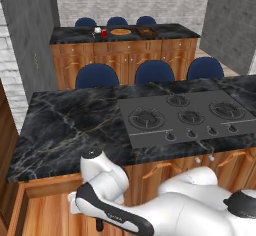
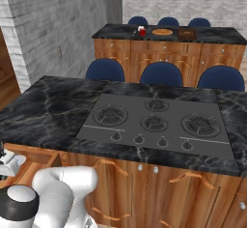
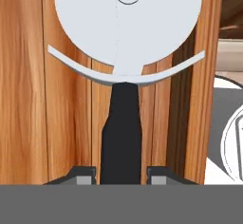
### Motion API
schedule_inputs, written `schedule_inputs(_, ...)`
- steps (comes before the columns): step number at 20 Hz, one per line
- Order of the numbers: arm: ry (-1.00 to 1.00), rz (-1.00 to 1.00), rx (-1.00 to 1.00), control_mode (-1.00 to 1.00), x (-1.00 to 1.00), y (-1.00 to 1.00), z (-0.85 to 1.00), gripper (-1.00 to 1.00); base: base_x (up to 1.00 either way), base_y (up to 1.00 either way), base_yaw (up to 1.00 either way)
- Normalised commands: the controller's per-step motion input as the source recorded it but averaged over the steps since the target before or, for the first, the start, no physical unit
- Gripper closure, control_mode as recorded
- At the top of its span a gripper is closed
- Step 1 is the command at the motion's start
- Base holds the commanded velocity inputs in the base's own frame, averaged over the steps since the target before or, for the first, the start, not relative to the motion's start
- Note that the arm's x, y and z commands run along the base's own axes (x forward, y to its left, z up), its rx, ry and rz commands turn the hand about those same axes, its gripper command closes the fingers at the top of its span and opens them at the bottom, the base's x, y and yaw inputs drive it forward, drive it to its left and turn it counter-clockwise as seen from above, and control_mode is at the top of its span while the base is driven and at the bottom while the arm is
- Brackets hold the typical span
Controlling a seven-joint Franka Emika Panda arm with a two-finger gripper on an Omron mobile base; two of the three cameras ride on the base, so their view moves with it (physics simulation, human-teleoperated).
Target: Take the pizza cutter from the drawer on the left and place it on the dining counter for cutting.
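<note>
Fingers [image 3: 121,176] of ours pinch the thin black handle of the one pizza cutter with the round white wheel [image 3: 122,137], so we can lift it from the reddish-brown wooden drawer [image 3: 28,99]. We count six blue chairs [image 1: 97,75] and one far black marble tabletop [image 1: 70,34].

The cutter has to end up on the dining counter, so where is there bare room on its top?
The dining counter is bare at its left end, left of the red cup. The middle is crowded: cup, pizza, brown tray. The right end past the tray is bare.
</note>
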Motion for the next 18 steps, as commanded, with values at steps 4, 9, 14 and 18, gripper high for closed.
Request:
schedule_inputs(4,0.00,0.02,0.00,-1.00,-0.05,-0.43,0.76,1.00,0.00,0.00,0.00)
schedule_inputs(9,-0.01,0.00,0.00,-1.00,-0.04,-0.47,0.82,1.00,0.00,0.00,0.00)
schedule_inputs(14,0.00,0.00,0.00,-1.00,0.00,-0.48,0.95,1.00,0.00,0.00,0.00)
schedule_inputs(18,0.00,0.00,0.00,-1.00,0.04,-0.62,0.99,1.00,0.00,0.00,0.00)
